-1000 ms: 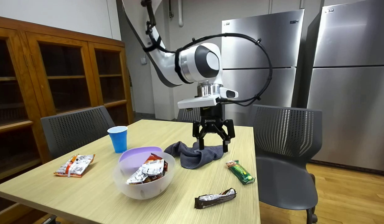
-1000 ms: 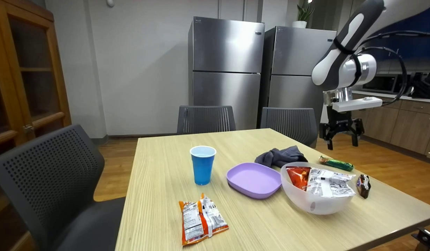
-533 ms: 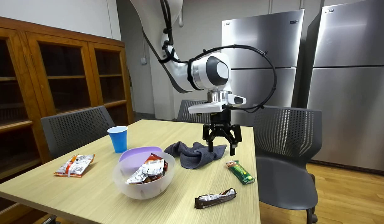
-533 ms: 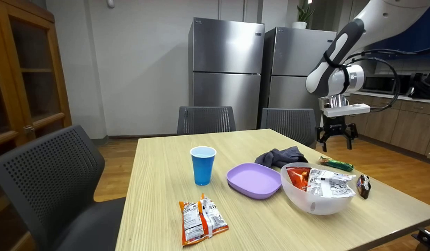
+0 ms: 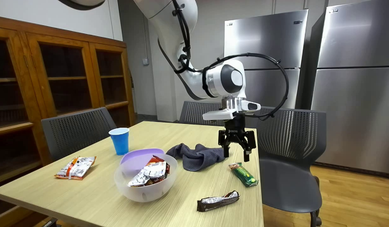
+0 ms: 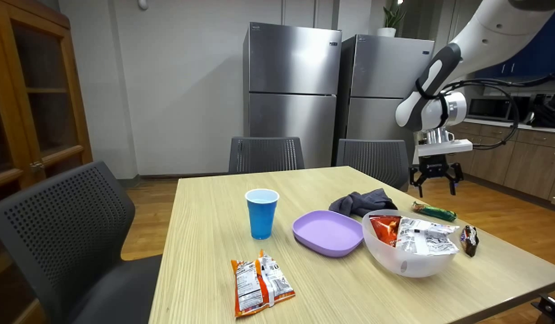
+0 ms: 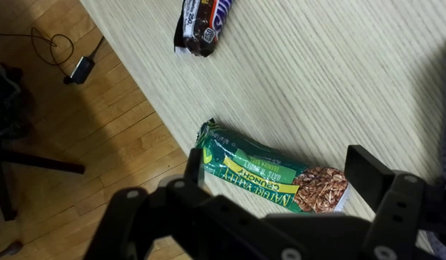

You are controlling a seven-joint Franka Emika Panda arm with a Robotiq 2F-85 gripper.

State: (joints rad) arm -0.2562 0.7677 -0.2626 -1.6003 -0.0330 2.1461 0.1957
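Note:
My gripper (image 5: pixel 236 154) hangs above the table, fingers down, with its jaws wide apart and nothing held. In the wrist view a green granola bar (image 7: pixel 259 173) lies lengthwise across the gap between the fingers. Both exterior views show the bar (image 5: pixel 244 174) flat on the table, a little below the fingertips and apart from them. A dark grey cloth (image 5: pixel 197 160) lies crumpled beside it. A brown chocolate bar (image 7: pixel 205 25) is at the top of the wrist view, nearer the camera than the granola bar in an exterior view (image 5: pixel 218 201).
A translucent bowl (image 5: pixel 147 194) holds snack bags (image 6: pixel 423 236). By it sits a lilac plate (image 6: pixel 327 231), with a blue cup (image 6: pixel 261 216) and an orange-and-white snack bag (image 6: pixel 261 285) farther off. The table edge runs close to the granola bar, a grey chair (image 5: pixel 289 176) beyond it.
My gripper has come down and across, from near the cloth to above the granola bar. Its jaws have stayed wide apart. The objects on the table have not moved.

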